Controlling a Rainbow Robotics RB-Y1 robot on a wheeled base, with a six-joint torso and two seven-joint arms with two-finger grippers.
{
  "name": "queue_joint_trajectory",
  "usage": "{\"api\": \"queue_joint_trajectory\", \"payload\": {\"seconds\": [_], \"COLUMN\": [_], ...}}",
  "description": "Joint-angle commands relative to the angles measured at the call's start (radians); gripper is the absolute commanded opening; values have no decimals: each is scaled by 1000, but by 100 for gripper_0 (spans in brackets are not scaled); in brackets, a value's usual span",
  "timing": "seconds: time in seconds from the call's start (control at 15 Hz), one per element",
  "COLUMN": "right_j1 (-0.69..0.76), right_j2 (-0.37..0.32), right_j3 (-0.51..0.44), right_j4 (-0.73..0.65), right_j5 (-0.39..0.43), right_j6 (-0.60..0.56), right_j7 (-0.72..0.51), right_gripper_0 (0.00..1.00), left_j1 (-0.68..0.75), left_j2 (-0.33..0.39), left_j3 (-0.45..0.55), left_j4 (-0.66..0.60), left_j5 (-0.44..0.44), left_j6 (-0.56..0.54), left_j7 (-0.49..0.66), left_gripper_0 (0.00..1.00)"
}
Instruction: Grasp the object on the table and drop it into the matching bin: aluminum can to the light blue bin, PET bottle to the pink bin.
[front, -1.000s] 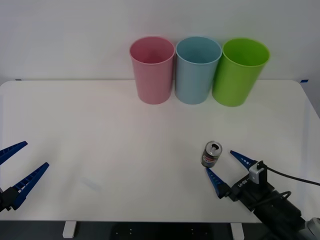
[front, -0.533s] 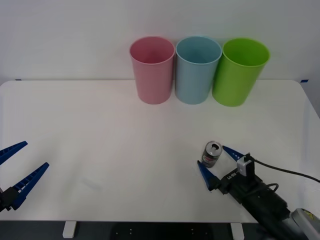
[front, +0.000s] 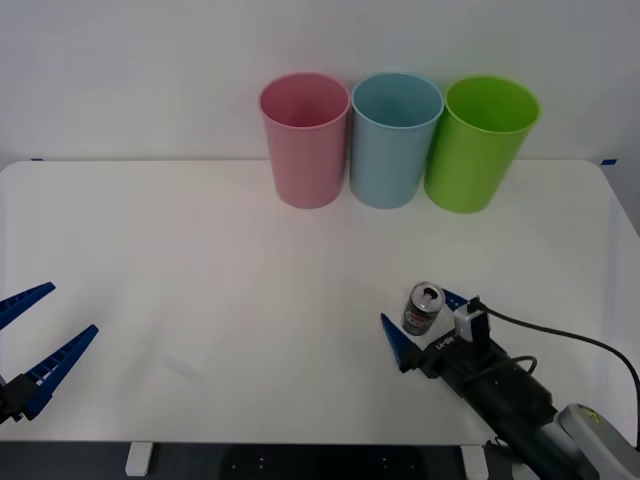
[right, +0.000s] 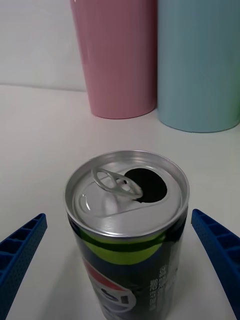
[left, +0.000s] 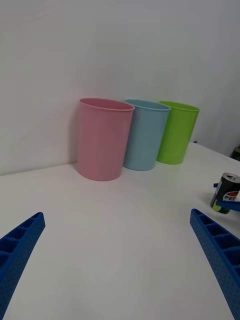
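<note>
White table: right gripper straddles aluminum can, fingers apart.

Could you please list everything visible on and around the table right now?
aluminum can: one, silver with dark label, upright, near right of table, opened top
pink bin: one, far edge, leftmost of three
light blue bin: one, middle
lime green bin: one, rightmost
table: one, white
right gripper: blue fingers open, either side of the can
left gripper: blue fingers open, near left edge, idle
</note>
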Motion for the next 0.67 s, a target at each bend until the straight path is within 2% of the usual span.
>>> {"api": "queue_joint_trajectory", "payload": {"seconds": [0.07, 0.2, 0.27, 0.33, 0.4, 0.67], "right_j1": [0, 0, 0, -2, -2, -2], "right_j2": [0, 0, -1, 0, -1, 0], "right_j3": [0, -1, 0, 0, -1, -1], "right_j4": [0, 1, 0, 0, 0, 0], "right_j5": [1, -1, 1, -1, -1, -13], "right_j6": [0, 0, 0, 0, 0, -1], "right_j7": [1, 4, 7, 7, 7, 7], "right_gripper_0": [100, 100, 48, 3, 0, 0], "left_j1": [0, 0, 0, 0, 0, 0], "left_j2": [0, 0, 0, 0, 0, 0], "left_j3": [0, 0, 0, 0, 0, 0], "left_j4": [0, 0, 0, 0, 0, 0], "left_j5": [0, 0, 0, 0, 0, 0], "left_j6": [0, 0, 0, 0, 0, 0], "left_j7": [0, 0, 0, 0, 0, 0], "left_gripper_0": [100, 100, 100, 100, 100, 100]}}
